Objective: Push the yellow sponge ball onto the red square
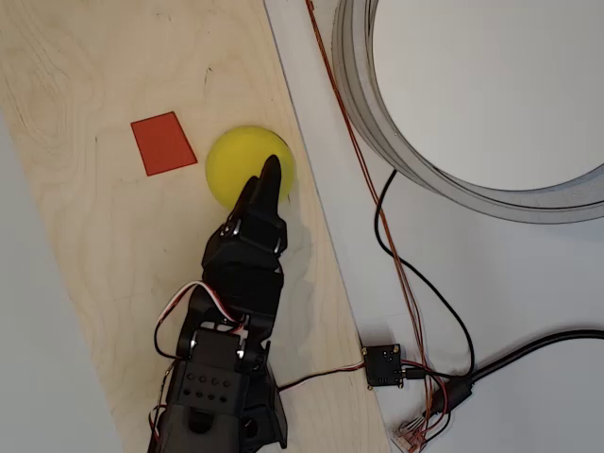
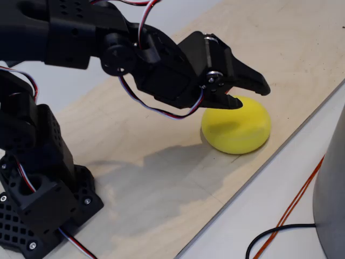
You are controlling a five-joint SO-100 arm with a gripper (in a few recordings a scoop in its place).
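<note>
The yellow sponge ball rests on the pale wooden board, near its right edge in the overhead view. The red square lies flat on the board just left of the ball, a small gap between them. My black gripper reaches over the ball from below in the overhead view, its fingers close together, tips above the ball's right part. In the fixed view the tips sit at the top of the ball, casting a shadow on it. Nothing is held.
The wooden board runs diagonally. A large grey ring stands on the white table to the right. Red and black cables and a small black board lie right of the wood. The arm's base sits at the board's near end.
</note>
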